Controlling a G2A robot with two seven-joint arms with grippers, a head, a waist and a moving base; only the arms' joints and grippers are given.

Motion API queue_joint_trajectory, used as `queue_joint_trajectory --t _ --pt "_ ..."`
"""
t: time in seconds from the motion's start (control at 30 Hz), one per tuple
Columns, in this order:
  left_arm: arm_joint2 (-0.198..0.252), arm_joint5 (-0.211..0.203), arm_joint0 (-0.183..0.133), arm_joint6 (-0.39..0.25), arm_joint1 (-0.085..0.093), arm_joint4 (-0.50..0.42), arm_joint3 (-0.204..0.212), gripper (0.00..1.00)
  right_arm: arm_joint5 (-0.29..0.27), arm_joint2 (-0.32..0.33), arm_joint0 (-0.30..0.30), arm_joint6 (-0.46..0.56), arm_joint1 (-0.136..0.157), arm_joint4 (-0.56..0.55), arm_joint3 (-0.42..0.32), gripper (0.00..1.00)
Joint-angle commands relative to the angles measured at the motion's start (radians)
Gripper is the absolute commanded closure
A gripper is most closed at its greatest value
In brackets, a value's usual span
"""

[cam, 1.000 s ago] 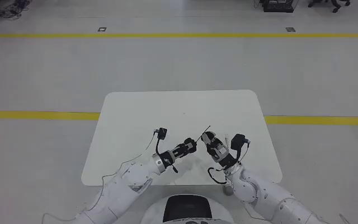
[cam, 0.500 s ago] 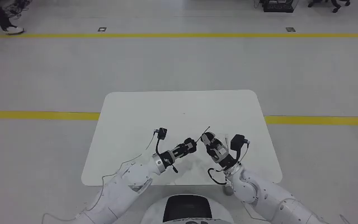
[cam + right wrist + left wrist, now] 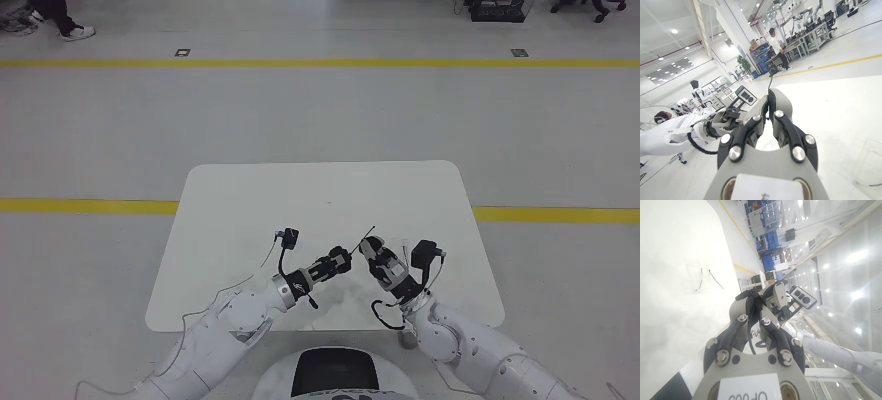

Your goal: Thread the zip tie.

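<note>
My right gripper (image 3: pixel 769 94) is shut on a black zip tie (image 3: pixel 770 81), whose thin end sticks out past the fingertips and ends in a small head. In the top view that zip tie (image 3: pixel 368 233) juts toward the table's far side from the right gripper (image 3: pixel 368 246). My left gripper (image 3: pixel 753 298) is shut on a black zip tie strand (image 3: pixel 751 325) that runs back between its fingers. Both grippers hover close together above the near middle of the table, with the left gripper (image 3: pixel 342 258) pointing at the right one. I cannot tell whether both hold the same tie.
A clear flat tray (image 3: pixel 694 275) lies on the white table (image 3: pixel 320 200) beside the right arm, holding two spare black zip ties (image 3: pixel 715 279). The same clear tray (image 3: pixel 866 155) lies near the right wrist. The table's far half is bare.
</note>
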Motion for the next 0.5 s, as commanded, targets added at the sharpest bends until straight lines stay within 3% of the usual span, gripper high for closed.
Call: queue_joint_trajectory --t 0.0,0.47 --pt "0.0 0.0 0.0 0.0 0.0 0.0 0.0 1.0 0.0 0.002 -0.001 -0.001 0.0 -0.002 0.0 1.0" --pt "0.0 0.0 0.0 0.0 0.0 0.0 0.0 1.0 0.0 0.018 -0.017 -0.006 0.003 -0.013 0.0 1.0"
